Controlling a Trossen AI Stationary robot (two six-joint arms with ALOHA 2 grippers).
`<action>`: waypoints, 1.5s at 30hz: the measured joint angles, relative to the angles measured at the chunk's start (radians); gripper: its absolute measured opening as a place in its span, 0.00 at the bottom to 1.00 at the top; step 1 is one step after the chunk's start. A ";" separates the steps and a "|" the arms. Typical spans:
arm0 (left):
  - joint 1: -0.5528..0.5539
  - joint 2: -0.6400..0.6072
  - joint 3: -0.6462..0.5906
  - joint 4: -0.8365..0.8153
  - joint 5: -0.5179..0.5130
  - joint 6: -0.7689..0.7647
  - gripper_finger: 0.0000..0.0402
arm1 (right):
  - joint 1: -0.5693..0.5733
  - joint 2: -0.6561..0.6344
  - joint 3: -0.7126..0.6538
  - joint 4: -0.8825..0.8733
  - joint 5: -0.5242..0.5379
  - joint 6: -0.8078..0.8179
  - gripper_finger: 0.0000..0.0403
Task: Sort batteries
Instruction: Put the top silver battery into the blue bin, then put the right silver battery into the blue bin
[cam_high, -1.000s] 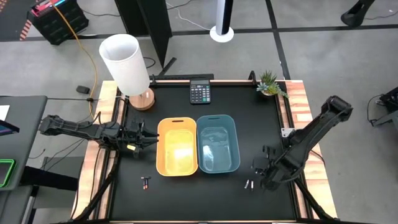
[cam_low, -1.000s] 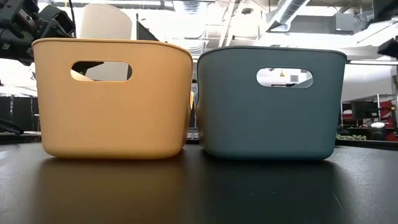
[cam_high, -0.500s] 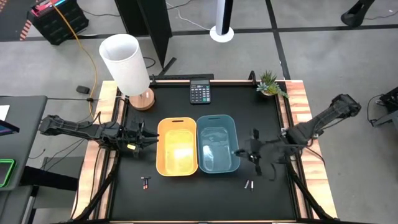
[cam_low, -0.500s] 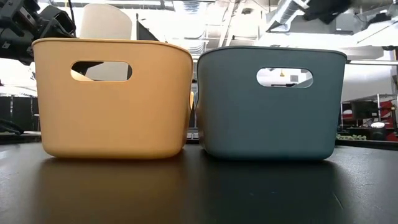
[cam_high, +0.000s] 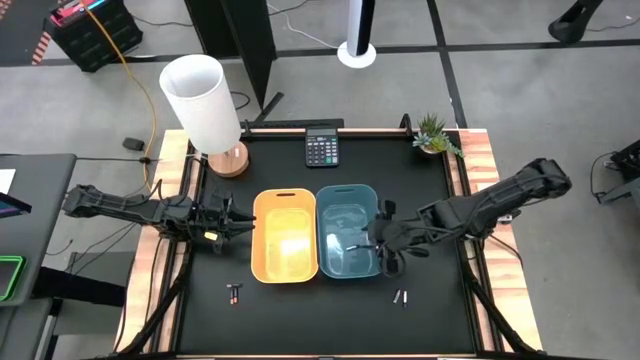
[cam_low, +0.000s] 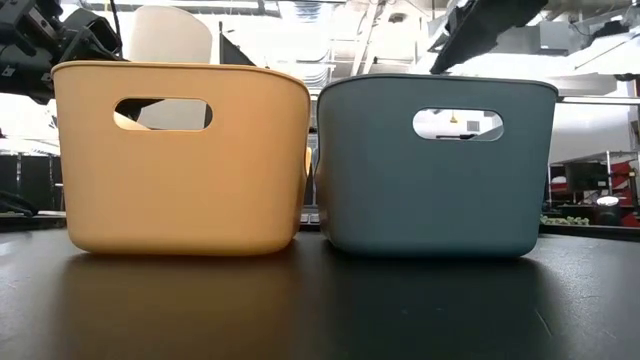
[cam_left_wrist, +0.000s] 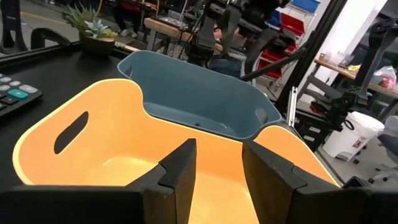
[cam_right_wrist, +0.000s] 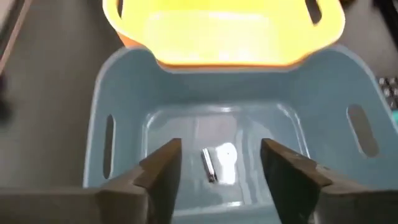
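My right gripper (cam_right_wrist: 221, 148) hangs open over the right end of the blue bin (cam_high: 350, 190), with nothing between its fingers. Below it a silvery battery (cam_right_wrist: 208, 165) shows against the bin's floor (cam_right_wrist: 186, 134). More silvery batteries (cam_high: 401, 298) lie on the table in front of the blue bin. Dark batteries (cam_high: 234, 293) lie in front of the yellow bin (cam_high: 285, 195). My left gripper (cam_left_wrist: 217, 152) stands open and empty at the yellow bin's left end (cam_high: 252, 225), pointing across it.
A calculator (cam_high: 321, 149) lies at the table's far edge, with a white lamp (cam_high: 203, 100) at the far left corner and a small plant (cam_high: 435, 135) at the far right. The two bins (cam_low: 300, 170) stand side by side at mid table.
My right gripper has risen from the table beside the silvery batteries near the right front. It has swung toward the table's left, and now hangs over the blue bin's right end.
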 joint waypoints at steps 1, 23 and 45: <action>0.000 0.000 0.000 0.000 0.000 -0.002 0.31 | 0.010 -0.008 0.003 0.008 0.003 -0.006 0.61; -0.058 0.007 0.000 0.142 0.008 0.061 0.41 | 0.537 0.046 -0.019 -0.393 0.005 0.862 0.58; -0.058 0.007 0.000 0.138 -0.009 0.064 0.41 | 0.569 0.429 -0.053 -0.184 -0.002 1.360 0.58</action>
